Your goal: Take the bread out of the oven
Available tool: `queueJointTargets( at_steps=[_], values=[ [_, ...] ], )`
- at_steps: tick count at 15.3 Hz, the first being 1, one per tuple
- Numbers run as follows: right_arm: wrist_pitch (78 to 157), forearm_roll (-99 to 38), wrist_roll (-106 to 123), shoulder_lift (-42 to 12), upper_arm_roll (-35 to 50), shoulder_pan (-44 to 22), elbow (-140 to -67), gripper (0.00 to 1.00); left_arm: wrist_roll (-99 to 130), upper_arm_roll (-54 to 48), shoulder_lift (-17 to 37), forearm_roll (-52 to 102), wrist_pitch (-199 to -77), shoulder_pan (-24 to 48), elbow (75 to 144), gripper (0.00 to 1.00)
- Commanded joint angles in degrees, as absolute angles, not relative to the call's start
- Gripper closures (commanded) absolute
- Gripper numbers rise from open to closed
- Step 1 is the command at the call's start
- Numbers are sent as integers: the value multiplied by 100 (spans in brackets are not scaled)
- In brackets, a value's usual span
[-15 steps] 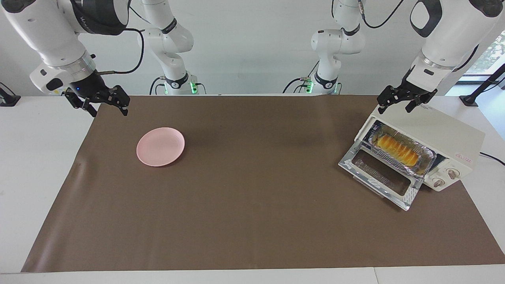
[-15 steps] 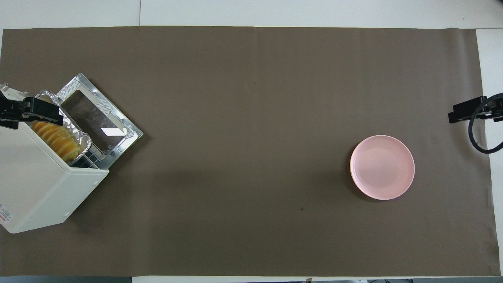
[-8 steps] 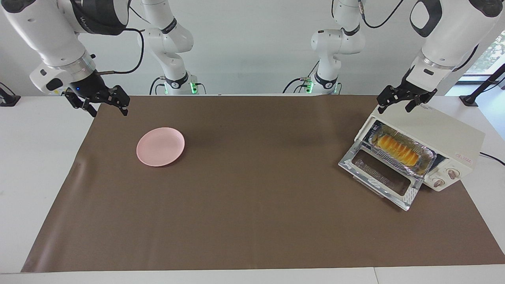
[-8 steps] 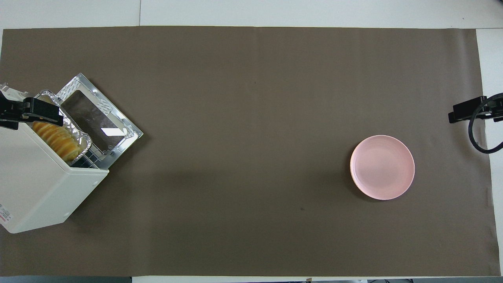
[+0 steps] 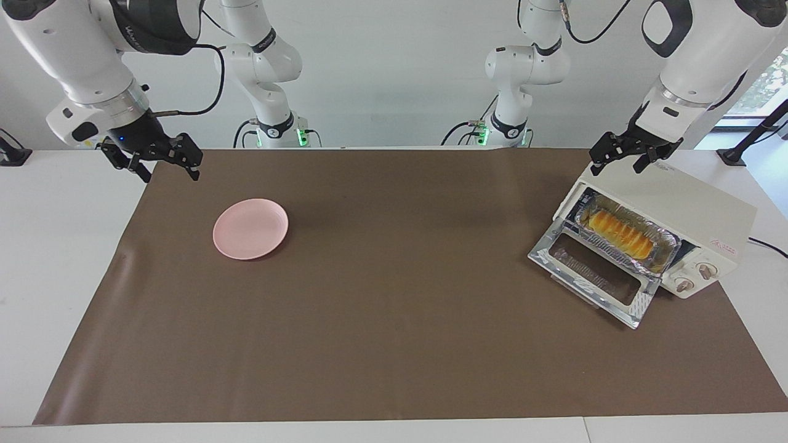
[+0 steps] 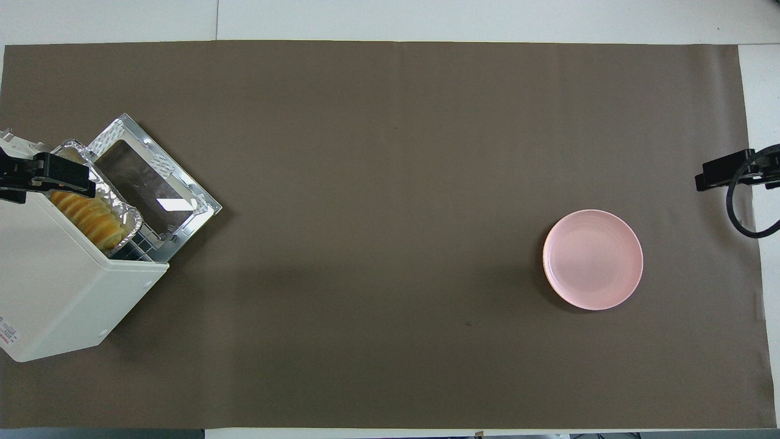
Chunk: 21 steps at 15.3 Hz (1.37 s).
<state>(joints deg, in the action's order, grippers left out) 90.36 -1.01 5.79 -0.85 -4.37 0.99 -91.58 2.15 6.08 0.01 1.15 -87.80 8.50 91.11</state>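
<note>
The cream-white oven [image 5: 689,206] stands at the left arm's end of the table with its silver-framed glass door [image 5: 594,274] folded down flat. The golden ridged bread [image 5: 617,232] lies in a silver foil tray [image 5: 670,247] that sticks partly out of the oven's mouth. In the overhead view the bread [image 6: 85,214] shows at the oven's [image 6: 55,286] open front. My left gripper [image 5: 617,168] hangs open and empty over the oven's top corner nearest the robots, above the bread's end. My right gripper [image 5: 169,172] waits open and empty over the mat's edge, apart from the pink plate.
A pink plate [image 5: 250,228] lies empty on the brown mat [image 5: 394,307] toward the right arm's end; it also shows in the overhead view [image 6: 593,260]. The open oven door lies on the mat in front of the oven.
My left gripper has shifted very slightly over the oven top. The bread, tray, door, plate and right gripper have not moved.
</note>
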Motion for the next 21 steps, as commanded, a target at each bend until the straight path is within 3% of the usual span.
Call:
queueJointTargets(
  at_steps=[1,5,7,13,21],
  values=[
    [9044,-167,475,35,-422,105,-9290,0,229,615,-114,123,-8762,809,9167,0],
    [9044,-167,475,35,-422,105,-9281,0,631,528,17,-229,-8578,992,9097,0],
    [9044,-167,475,35,-422,105,-9290,0,1210,519,332,-202,-8561,1142,8818,0],
    [9044,-167,475,35,-422,105,-9281,0,2985,597,2090,-316,-8103,1379,7112,0],
    [9044,-167,475,35,-422,105,-9281,0,4244,589,2479,-1301,-8866,1512,7654,0]
  ],
)
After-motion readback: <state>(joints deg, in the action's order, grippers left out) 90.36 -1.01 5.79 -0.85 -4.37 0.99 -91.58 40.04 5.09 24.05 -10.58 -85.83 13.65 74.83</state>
